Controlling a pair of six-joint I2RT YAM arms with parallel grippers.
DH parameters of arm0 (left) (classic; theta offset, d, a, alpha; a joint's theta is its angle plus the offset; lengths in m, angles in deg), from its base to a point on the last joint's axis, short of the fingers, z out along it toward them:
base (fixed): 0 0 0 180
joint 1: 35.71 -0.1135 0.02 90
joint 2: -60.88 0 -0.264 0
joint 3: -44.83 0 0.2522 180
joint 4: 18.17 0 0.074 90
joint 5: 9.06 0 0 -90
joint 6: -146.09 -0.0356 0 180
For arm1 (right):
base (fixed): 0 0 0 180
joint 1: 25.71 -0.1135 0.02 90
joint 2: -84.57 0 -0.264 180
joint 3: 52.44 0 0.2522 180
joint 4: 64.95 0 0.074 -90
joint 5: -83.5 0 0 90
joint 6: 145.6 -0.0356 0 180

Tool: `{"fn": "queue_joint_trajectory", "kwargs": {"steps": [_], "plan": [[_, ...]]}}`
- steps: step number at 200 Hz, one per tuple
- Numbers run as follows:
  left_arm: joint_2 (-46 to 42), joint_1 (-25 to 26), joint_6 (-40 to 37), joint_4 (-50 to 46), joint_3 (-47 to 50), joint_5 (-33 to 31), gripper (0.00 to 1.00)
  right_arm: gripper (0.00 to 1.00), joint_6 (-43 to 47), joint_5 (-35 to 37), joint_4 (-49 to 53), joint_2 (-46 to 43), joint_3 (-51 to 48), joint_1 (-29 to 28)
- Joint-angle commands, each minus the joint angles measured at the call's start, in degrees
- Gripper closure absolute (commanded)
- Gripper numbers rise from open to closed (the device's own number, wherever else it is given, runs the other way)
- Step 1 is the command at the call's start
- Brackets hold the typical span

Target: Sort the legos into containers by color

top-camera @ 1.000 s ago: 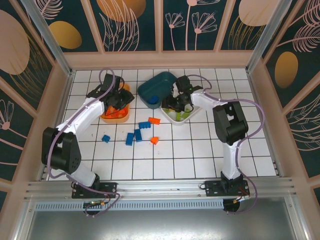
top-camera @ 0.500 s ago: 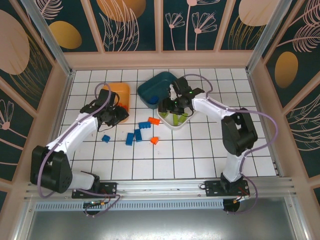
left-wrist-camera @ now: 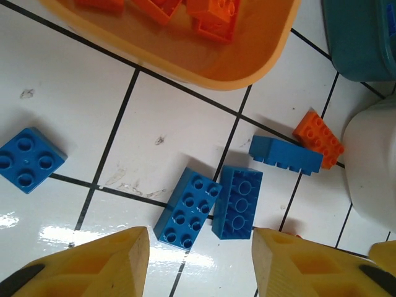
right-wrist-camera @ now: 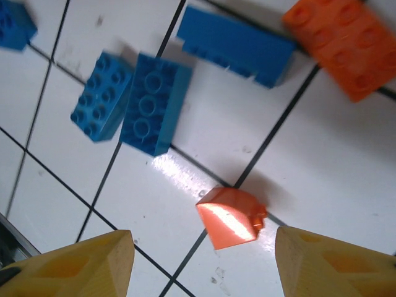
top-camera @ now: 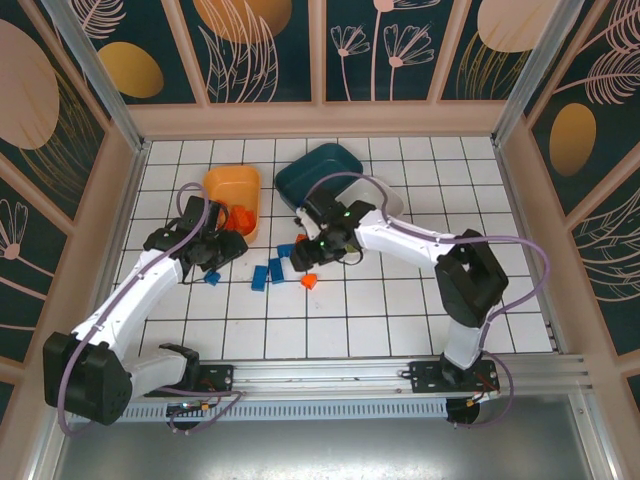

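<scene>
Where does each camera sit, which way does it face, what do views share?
Top external: above, behind the bases, looking down on tiled table, left arm, right arm.
Left wrist: on that arm, facing down past left hand's fingers at blue bricks.
Right wrist: facing down, right hand's fingers flanking an orange sloped brick.
Shared: both wrist views show the blue brick on its side.

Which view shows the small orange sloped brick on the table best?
Right wrist: the brick lies large, whole and sharp. The top view gives it as a tiny orange spot; the left wrist view gives barely a sliver.
</scene>
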State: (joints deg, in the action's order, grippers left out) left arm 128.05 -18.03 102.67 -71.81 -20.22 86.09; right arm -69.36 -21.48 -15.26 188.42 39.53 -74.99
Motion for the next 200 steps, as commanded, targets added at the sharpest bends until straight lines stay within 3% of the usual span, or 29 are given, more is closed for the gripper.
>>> {"fn": "queue_joint_trajectory", "kwargs": {"steps": [1, 167, 200], "plan": [[-1.0, 0.0, -1.6, -2.7, -0.3, -1.4, 0.52, 0.38, 4.6, 2.9, 2.8, 3.2, 0.0, -1.9], [-1.4, -0.7, -3.3, -3.2, 0.6, -0.3, 0.52, 0.45, 4.9, 12.2, 1.3, 13.2, 2.5, -4.6], [-1.0, -1.1, -3.8, -3.6, 0.6, -0.9, 0.52, 0.58, 4.4, 12.9, 1.1, 14.4, 4.6, -4.6]]}}
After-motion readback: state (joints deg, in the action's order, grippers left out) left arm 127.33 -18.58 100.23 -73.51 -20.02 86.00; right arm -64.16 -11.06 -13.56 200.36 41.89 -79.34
